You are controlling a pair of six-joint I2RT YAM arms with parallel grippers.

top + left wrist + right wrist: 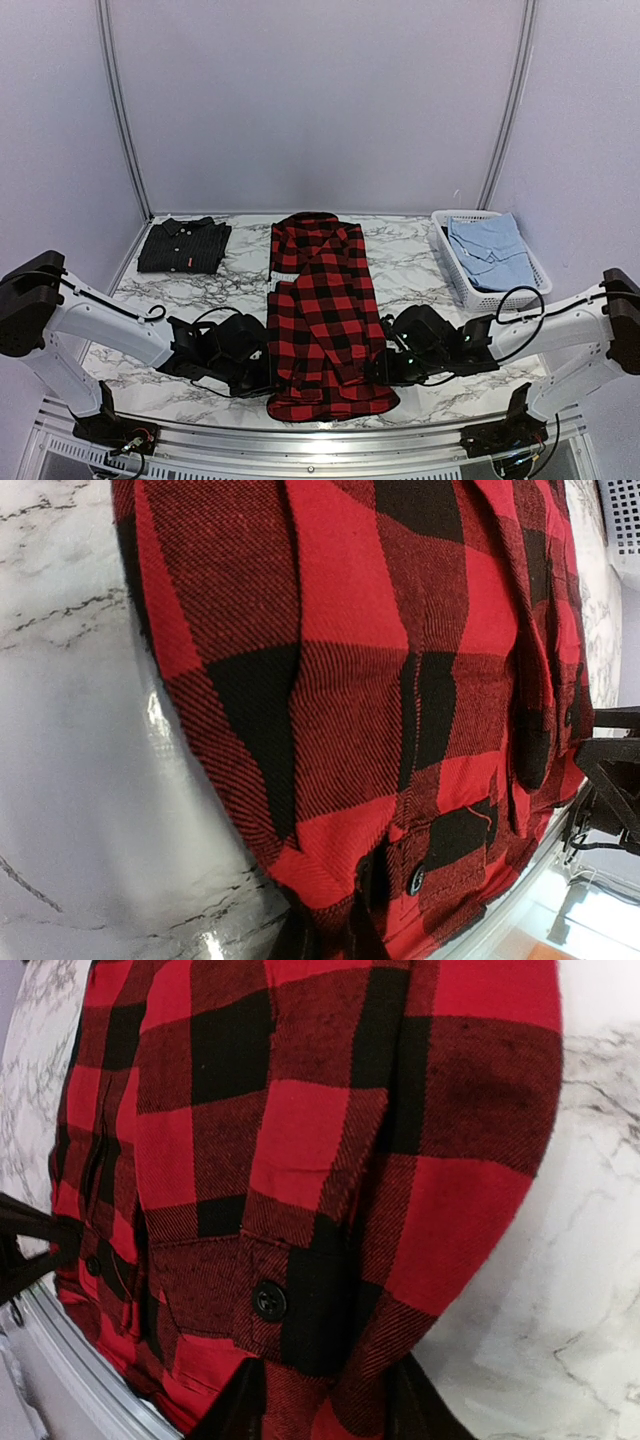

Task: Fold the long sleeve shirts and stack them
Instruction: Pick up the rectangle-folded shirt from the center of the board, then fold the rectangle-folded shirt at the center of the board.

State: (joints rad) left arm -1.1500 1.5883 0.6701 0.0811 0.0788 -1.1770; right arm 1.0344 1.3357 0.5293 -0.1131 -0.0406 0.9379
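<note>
Item: red-and-black buffalo plaid soft button shirt (322, 310), laid flat, centre frame, on the white marbled surface (420, 270). Light, limp, drapes readily; I'd take both lower hem corners. Left fingers (298, 942) clenched on the hem. Right fingers (238, 1405) straddle the hem; whether they grip it I cannot tell.

Coarse, matt woven cloth of the plaid shirt (350, 710) — glossy, smooth marble-look tabletop (70, 780)

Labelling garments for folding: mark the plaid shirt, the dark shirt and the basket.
plaid shirt (325, 310): top view, mid-body.
dark shirt (185, 246): top view, folded front.
basket (450, 258): top view, left wall.
</note>
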